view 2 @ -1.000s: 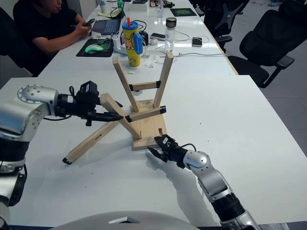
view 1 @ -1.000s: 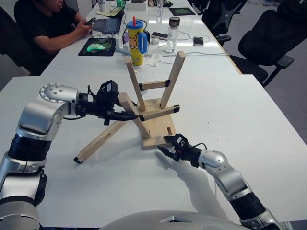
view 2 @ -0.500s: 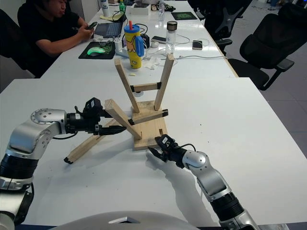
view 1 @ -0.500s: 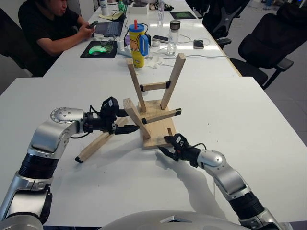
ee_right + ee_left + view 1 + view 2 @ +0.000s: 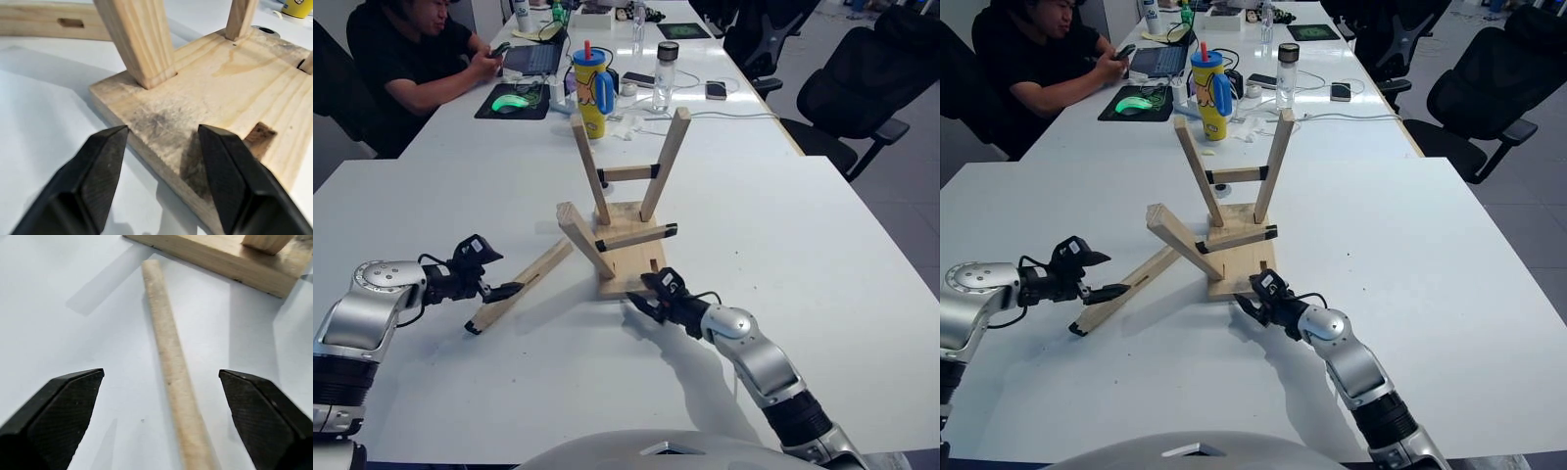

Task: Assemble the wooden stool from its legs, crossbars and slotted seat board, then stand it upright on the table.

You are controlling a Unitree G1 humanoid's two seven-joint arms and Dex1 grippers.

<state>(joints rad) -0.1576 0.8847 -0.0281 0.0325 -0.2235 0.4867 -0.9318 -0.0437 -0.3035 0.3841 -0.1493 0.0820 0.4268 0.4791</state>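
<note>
Compared with a second ago, the left gripper (image 5: 504, 290) has drawn back from the tilted leg (image 5: 584, 238) and come down towards the robot. It now sits low over the table (image 5: 822, 245) at the foot end of the loose leg (image 5: 521, 285). Its fingers (image 5: 58, 401) are spread wide to either side of that leg without touching it. The right gripper (image 5: 641, 292) stays at the near edge of the seat board (image 5: 628, 257), its fingers (image 5: 98, 166) spread astride that edge, one over the wood, beside an unfilled slot (image 5: 259, 134). The half-built stool lies upside down near the middle of the table. Two upright legs (image 5: 590, 166) rise from the board and are joined by a crossbar (image 5: 626, 174). The tilted leg leans out to the left from the board's near left corner, with a second crossbar (image 5: 636, 238) running from it to the right. The loose leg lies flat, its far end under the tilted one, its black-capped foot well clear of the table's near edge. Open tabletop extends to the right of the board and in front of both grippers. Behind the upright legs, a yellow cup (image 5: 591, 88), a clear bottle (image 5: 666, 70) and a green mouse (image 5: 512, 99) stand well apart from the stool. Office chairs (image 5: 862, 83) stand beyond the table's right edge.
</note>
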